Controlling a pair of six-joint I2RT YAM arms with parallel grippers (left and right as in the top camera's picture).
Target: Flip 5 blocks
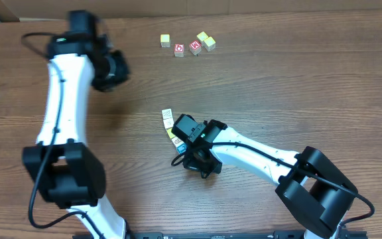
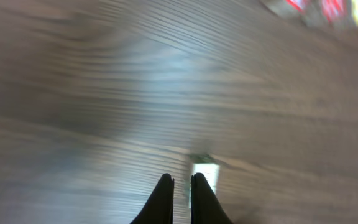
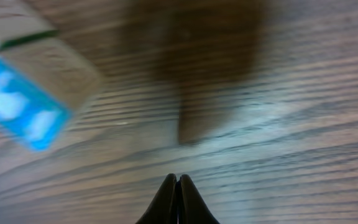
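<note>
Blocks in two groups on the table — both pincers closed and empty.
Three pale blocks sit at the far side with two red cubes. A few more blocks lie mid-table just beside the right gripper, whose fingers are pressed together with a blue-faced block close by. On the left gripper the fingers are together — nothing held, view blurred.

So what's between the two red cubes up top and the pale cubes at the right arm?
Nothing. Overhead, only bare table separates the red cubes from the pale cubes beside the right arm.
</note>
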